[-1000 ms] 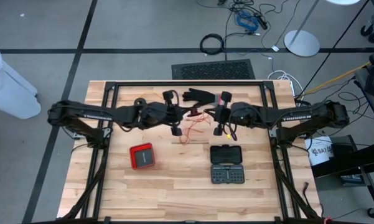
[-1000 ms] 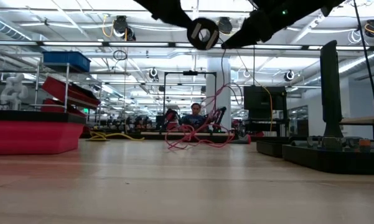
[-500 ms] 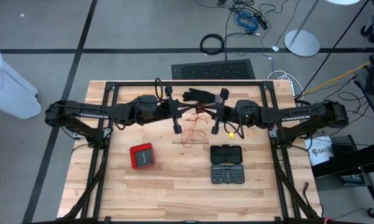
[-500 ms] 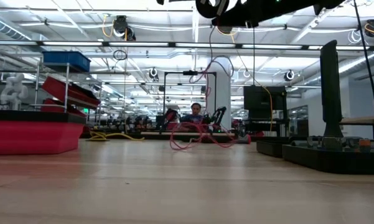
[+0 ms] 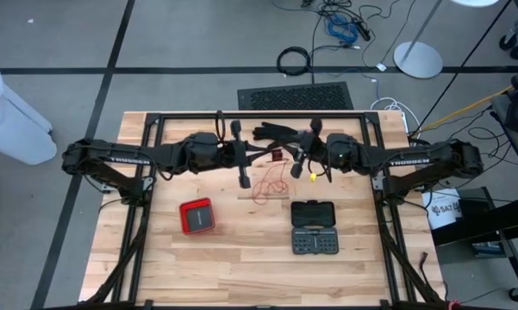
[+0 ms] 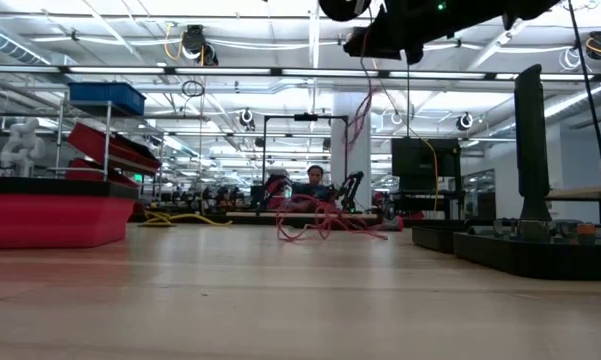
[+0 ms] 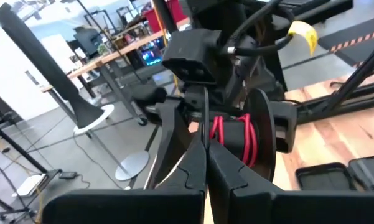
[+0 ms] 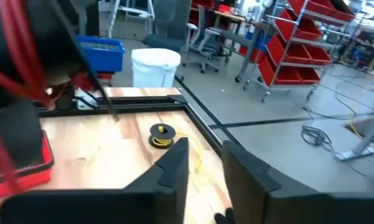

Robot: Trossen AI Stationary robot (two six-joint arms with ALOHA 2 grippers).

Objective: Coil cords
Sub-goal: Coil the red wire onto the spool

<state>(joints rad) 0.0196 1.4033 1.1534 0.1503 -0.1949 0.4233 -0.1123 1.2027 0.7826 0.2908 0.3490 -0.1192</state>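
Red box beside dark case

- We see the cords: thin reddish-orange wire, loosely tangled on the desk near the middle of its far edge.
- One strand rises from the tangle; several red turns wrap a dark spool.

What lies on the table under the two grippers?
Loose reddish cord trails on the table below the left gripper and right gripper. Its wound part sits raised between them.
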